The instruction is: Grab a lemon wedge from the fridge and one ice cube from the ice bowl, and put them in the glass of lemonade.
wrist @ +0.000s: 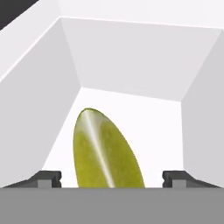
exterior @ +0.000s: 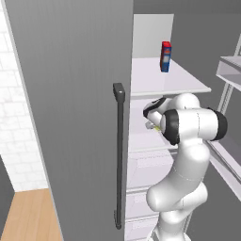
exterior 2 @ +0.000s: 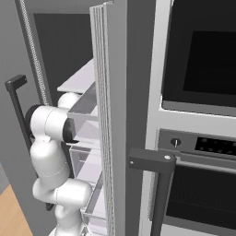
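The lemon-grabbing step was in hand: the lemon wedge [wrist: 107,153] was framed between the parted, unclenched gripper [wrist: 112,177] tips; closing upon it was called for next.

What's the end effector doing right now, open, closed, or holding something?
End effector: open, fingertips either side of the lemon wedge on the fridge shelf, not yet gripping it.

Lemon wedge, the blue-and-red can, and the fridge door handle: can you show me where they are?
lemon wedge [wrist: 107,151], hand view, middle of its yellow-green rind.
blue-and-red can [exterior: 165,57], left base view, middle of its side.
fridge door handle [exterior: 120,155], left base view, midway down the dark bar.
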Motion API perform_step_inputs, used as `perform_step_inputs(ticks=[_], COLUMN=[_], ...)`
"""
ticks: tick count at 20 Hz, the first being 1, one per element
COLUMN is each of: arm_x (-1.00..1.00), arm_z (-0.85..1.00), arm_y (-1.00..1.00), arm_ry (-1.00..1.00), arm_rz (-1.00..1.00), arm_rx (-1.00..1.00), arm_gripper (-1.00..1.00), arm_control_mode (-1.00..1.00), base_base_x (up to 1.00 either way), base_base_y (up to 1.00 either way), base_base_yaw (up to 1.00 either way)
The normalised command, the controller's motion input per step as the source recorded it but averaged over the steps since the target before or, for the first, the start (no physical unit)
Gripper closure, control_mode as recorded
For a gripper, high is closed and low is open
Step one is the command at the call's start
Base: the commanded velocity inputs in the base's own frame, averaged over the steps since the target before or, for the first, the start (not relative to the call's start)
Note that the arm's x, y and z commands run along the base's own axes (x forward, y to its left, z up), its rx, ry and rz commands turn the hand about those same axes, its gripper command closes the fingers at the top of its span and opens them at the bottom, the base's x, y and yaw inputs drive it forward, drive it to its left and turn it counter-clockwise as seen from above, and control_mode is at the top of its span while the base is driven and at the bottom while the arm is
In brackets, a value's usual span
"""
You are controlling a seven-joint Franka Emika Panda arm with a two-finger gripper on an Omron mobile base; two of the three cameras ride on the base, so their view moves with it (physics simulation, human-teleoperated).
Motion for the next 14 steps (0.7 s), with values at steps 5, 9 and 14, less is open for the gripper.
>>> perform_step_inputs(ticks=[5, 9, 14], arm_x=[-0.1, -0.28, -0.27], arm_z=[-0.06, -0.09, 0.02], arm_y=[0.0, 0.0, 0.17], arm_ry=[0.02, 0.0, -0.06], arm_rz=[0.0, 0.0, 0.0], arm_rx=[0.0, 0.02, 0.0], arm_gripper=[1.0, 1.0, 1.0], arm_control_mode=[-1.0, -1.0, -1.0], base_base_x=[0.0, 0.0, 0.0], base_base_y=[0.0, 0.0, 0.0], base_base_yaw=[0.0, 0.0, 0.0])
